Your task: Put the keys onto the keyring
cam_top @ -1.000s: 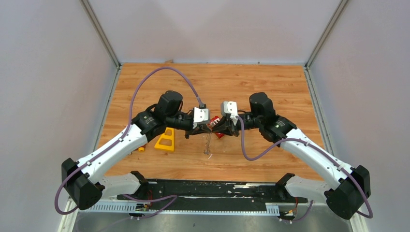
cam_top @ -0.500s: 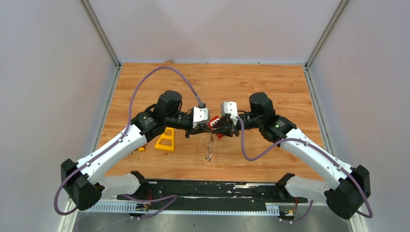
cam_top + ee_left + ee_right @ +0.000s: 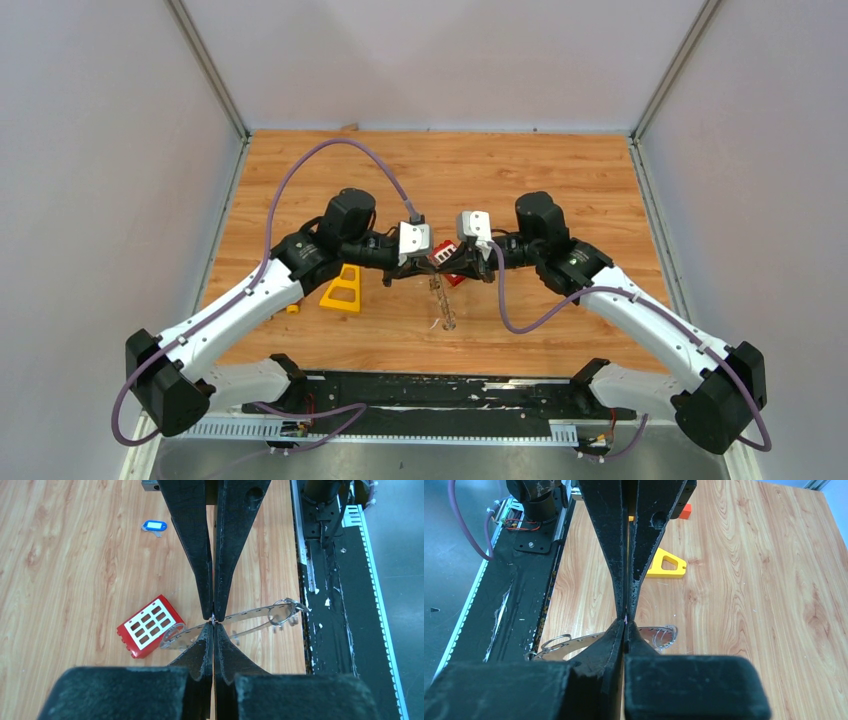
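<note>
Centre frame, left wrist view: left pincer [image 3: 213,630] and right pincer [image 3: 213,612] meet tip-to-tip. Both are fully closed, apparently nipping the same spot on the rim of the thin grey metal keyring [image 3: 247,612], which hangs edge-on over the wooden bench [image 3: 60,570], right of the red block w/ white squares [image 3: 149,626]. Blue-headed key [image 3: 154,526] lies loose, upper left. Ring prob. light, stiff, slippery; best held on bare wire btwn fringe keys.

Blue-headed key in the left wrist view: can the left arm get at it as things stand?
Probably not yet. The blue-headed key lies uncovered on the table, but the left gripper is shut on the keyring, tip to tip with the right gripper, which stands between them.
</note>
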Tool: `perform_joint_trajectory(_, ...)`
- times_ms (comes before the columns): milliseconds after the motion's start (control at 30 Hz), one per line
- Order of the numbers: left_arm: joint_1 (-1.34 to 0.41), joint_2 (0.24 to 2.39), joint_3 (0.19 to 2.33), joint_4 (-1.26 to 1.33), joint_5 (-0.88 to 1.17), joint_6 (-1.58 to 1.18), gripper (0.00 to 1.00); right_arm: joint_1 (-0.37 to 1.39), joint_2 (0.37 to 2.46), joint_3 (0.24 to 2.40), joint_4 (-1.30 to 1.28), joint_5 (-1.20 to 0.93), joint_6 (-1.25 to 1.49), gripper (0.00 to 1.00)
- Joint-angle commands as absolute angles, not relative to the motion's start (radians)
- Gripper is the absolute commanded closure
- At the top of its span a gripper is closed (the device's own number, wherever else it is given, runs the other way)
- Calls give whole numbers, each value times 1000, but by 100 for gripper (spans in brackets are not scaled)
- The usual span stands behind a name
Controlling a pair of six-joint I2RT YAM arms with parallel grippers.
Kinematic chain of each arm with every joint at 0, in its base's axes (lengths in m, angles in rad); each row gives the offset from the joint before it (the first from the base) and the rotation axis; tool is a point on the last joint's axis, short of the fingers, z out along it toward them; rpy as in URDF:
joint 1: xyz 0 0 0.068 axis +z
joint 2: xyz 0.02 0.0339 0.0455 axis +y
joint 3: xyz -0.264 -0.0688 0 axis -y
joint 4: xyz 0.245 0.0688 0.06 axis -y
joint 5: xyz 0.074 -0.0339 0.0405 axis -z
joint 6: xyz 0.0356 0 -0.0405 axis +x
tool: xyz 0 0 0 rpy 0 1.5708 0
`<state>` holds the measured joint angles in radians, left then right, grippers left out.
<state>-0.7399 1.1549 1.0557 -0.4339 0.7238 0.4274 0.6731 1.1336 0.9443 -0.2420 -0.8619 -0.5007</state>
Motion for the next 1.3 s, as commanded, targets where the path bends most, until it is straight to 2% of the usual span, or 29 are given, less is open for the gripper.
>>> perform_joint_trajectory(0,-746,1105,1044,-371,760,424,97,675,1105,925,-188,-832,-502,100)
perform_joint_trajectory(167,-741,1053,976,-312,759,471,75,655,1086,922,-154,-874,-452,100)
perform_joint_trajectory(300,-740,1018,894,-177,771,464,67,648,1086,922,-136,-917,-420,100)
perform_joint_trajectory(833,-739,1022,831,-30,771,427,68,614,1087,905,-78,-1016,-349,100)
perform_joint_trajectory(1267,-730,954,830,-170,746,574,77,599,1081,899,-87,-1005,-364,100)
